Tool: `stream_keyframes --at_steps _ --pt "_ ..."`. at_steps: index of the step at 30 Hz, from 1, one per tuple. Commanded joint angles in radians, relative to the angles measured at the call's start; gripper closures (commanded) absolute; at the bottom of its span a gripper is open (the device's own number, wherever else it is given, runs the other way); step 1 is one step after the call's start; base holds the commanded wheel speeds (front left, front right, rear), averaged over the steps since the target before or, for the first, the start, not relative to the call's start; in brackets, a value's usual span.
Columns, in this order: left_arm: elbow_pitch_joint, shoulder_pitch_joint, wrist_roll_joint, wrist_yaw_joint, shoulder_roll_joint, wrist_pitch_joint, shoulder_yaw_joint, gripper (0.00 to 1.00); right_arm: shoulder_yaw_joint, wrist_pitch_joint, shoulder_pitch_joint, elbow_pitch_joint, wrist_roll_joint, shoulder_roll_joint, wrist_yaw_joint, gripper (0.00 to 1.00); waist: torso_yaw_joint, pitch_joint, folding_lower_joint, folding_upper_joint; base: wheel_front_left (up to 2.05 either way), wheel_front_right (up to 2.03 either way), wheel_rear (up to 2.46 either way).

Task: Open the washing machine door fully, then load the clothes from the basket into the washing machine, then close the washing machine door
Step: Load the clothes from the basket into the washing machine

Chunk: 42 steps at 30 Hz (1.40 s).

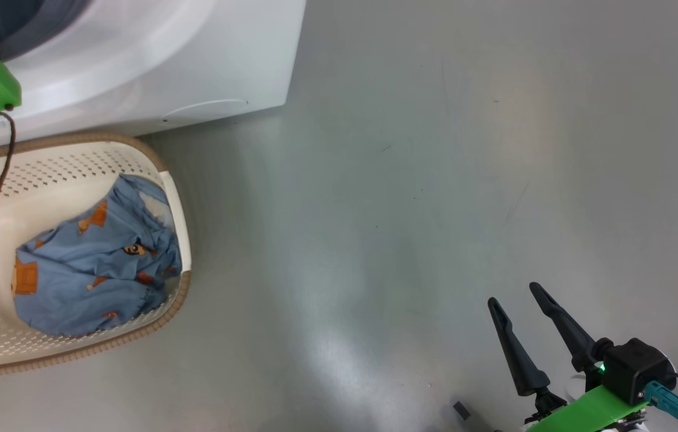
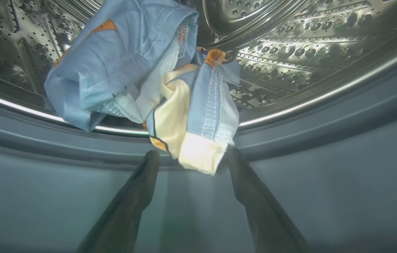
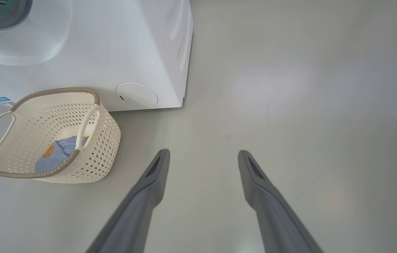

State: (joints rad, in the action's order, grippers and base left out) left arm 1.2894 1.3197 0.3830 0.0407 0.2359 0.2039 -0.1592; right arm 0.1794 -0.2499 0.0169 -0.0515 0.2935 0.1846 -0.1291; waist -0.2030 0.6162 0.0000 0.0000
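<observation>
Smooth pale grey floor [image 1: 435,210], softly glossy, crossed by a few thin scuffs and scattered dark specks. Standing directly on it: white washing machine [image 3: 114,52], lower front edge meeting the floor, round flap [image 3: 136,95] low on its front; cream perforated basket [image 3: 103,140] with brown woven-look rim and two side handles, upright, just beside the machine's front, contact between the two not discernible
</observation>
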Motion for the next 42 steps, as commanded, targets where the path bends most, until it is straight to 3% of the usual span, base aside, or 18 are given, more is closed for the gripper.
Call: stream_keyframes --at_steps 1,19,23,25,33,42 --pt "-0.012 0.017 0.005 -0.008 0.053 0.010 0.004 0.00 0.019 -0.012 -0.039 0.022 -0.006 0.014 -0.002 0.00 -0.003 -0.001 0.0000 0.0000 0.00 0.00 0.00" --pt "-0.002 0.024 0.012 -0.020 0.057 0.013 -0.021 0.00 0.011 -0.012 -0.049 0.032 -0.008 0.012 -0.002 0.00 -0.001 0.015 0.0000 0.0000 0.00 0.00 0.00" --pt "-0.002 0.028 0.015 -0.020 0.059 0.015 -0.023 0.07 0.008 -0.012 -0.049 0.033 -0.008 0.011 -0.002 0.00 -0.001 0.021 0.0000 0.0000 0.00 0.00 0.00" --pt "-0.001 0.029 0.017 -0.021 0.060 0.018 -0.025 0.16 0.006 -0.012 -0.048 0.034 -0.009 0.011 -0.002 0.00 -0.002 0.024 0.0000 0.0000 0.00 0.00 0.00" --pt "0.000 0.030 0.024 -0.028 0.062 0.028 -0.031 0.33 -0.003 -0.012 -0.049 0.038 -0.012 0.008 -0.002 0.00 -0.003 0.032 0.0000 0.0000 0.00 0.00 0.00" --pt "0.000 0.041 0.026 -0.043 0.074 0.046 -0.036 0.77 -0.004 -0.012 -0.048 0.034 -0.011 0.005 -0.002 0.00 0.000 0.032 0.0000 0.0000 0.00 0.00 0.00"
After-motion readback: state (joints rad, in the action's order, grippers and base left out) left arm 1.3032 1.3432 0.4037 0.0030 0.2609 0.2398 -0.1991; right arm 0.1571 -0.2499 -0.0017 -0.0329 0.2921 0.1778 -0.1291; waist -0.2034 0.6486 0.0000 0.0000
